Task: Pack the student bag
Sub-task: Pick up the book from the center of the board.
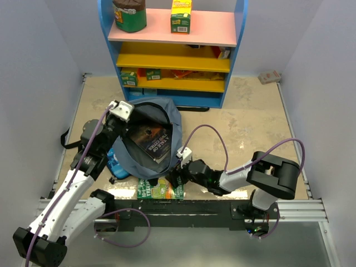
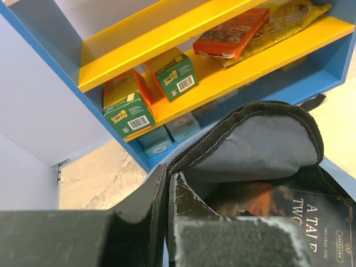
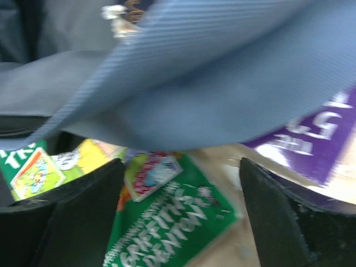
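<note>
The bag (image 1: 167,114) lies open on the table (image 1: 250,122) with a dark book (image 1: 151,139) inside, and the left gripper (image 1: 119,111) pinches its far left rim. The right gripper (image 1: 177,177) stands wide over the green book (image 1: 158,191) under the bag's near edge. It should probably come in low and clamp the book alone, not the fabric.

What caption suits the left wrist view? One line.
Left tool pinches the backpack rim open, a book inside, yellow shelves behind.

Student bag (image 1: 167,111) on the bench (image 1: 250,122), before the shelf unit (image 1: 172,33); one book (image 1: 151,140) inside it, a second book (image 1: 158,191) partly beneath its near edge.
</note>
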`<state>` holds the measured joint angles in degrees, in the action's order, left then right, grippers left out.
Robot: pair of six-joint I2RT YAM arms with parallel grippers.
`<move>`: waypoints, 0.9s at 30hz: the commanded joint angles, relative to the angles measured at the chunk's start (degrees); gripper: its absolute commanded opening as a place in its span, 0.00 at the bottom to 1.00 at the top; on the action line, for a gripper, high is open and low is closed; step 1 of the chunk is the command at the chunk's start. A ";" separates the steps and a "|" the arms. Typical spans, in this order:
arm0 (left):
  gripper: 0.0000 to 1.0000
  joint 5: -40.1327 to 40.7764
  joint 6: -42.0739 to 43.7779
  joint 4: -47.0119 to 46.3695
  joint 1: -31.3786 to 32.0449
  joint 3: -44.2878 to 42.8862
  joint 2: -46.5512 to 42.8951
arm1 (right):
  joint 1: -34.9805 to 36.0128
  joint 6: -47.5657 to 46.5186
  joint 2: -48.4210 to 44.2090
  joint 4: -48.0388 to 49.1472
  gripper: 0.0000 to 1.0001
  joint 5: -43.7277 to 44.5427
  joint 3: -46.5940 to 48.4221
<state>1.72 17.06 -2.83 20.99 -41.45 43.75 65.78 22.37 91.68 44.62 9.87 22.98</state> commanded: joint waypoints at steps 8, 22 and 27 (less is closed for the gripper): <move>0.04 -1.45 -0.62 -2.80 -0.69 -3.81 -0.77 | 9.26 0.74 4.73 -7.69 0.21 5.51 3.55; 0.05 -3.82 -0.97 -2.09 -0.69 -4.43 -0.59 | 14.91 7.08 -26.04 -27.55 0.00 6.05 9.70; 0.05 -5.23 -1.76 -2.53 -0.69 -4.34 -0.68 | 14.91 3.39 -37.97 -35.30 0.00 4.19 20.49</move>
<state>-1.78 16.64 -0.69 20.64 -42.76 43.81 81.14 27.38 60.97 12.88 16.49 33.08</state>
